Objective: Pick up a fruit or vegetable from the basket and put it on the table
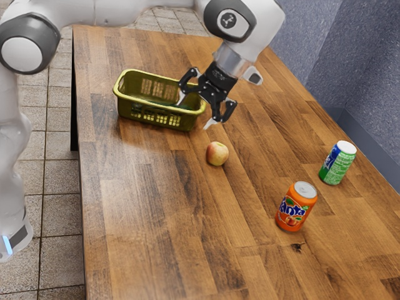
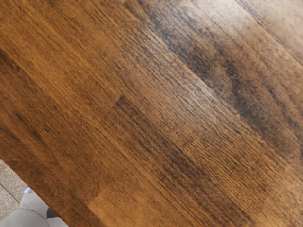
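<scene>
Pale square tiles make up the floor, and a blue-grey wall stands beyond the exterior view's right side of the counter, which is of brown wooden planks in mixed light and dark shades. The wrist view looks onto the planks too, with a bit of floor and a pale part of the arm past the edge. The white and grey arm comes in from the exterior view's left, across its top, and bends down toward the basket.

The yellow-green basket stands upright on the counter, with slotted sides; I cannot tell what lies in it. The black claw is spread, its two pale fingertips well apart with nothing pinched between them, one overlapping the basket in the exterior view and the other just outside its end.

An orange Fanta can and a green can with a white top stand upright near each other, well apart from the basket. Smallest is the red and yellow apple, on the counter outside the basket, near its end and apart from the claw.
</scene>
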You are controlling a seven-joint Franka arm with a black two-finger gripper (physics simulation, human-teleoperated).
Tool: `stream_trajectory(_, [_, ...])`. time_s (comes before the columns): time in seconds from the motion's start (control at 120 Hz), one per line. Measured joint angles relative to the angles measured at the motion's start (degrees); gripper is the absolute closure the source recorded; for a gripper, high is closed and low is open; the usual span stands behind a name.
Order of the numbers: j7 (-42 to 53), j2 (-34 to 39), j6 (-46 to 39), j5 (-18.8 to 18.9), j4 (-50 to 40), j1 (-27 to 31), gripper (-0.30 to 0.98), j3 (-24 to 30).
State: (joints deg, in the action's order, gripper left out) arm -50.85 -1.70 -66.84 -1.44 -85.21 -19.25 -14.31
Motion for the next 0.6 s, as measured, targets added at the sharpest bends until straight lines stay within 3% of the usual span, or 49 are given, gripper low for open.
stream_trajectory(0.167, [-20.2, 4.6, -11.2, -0.1, -0.5, -1.4, 0.0, -1.6])
stream_trajectory(0.225, [-25.7, 6.6, -11.7, 0.4, -0.7, -2.9, 0.0, -5.3])
stream_trajectory(0.35, [-35.4, 5.6, -12.2, 0.5, -0.8, 4.7, 0.0, -10.9])
stream_trajectory(0.467, [-42.8, 4.5, -12.5, -1.1, -1.3, 27.8, 0.0, 5.6])
stream_trajectory(0.525, [-46.0, 4.0, -12.6, -1.3, -1.4, 31.6, 0.0, 8.5])
stream_trajectory(0.6, [-49.6, 4.5, -12.8, -1.4, -4.3, 31.7, 0.0, 8.5])
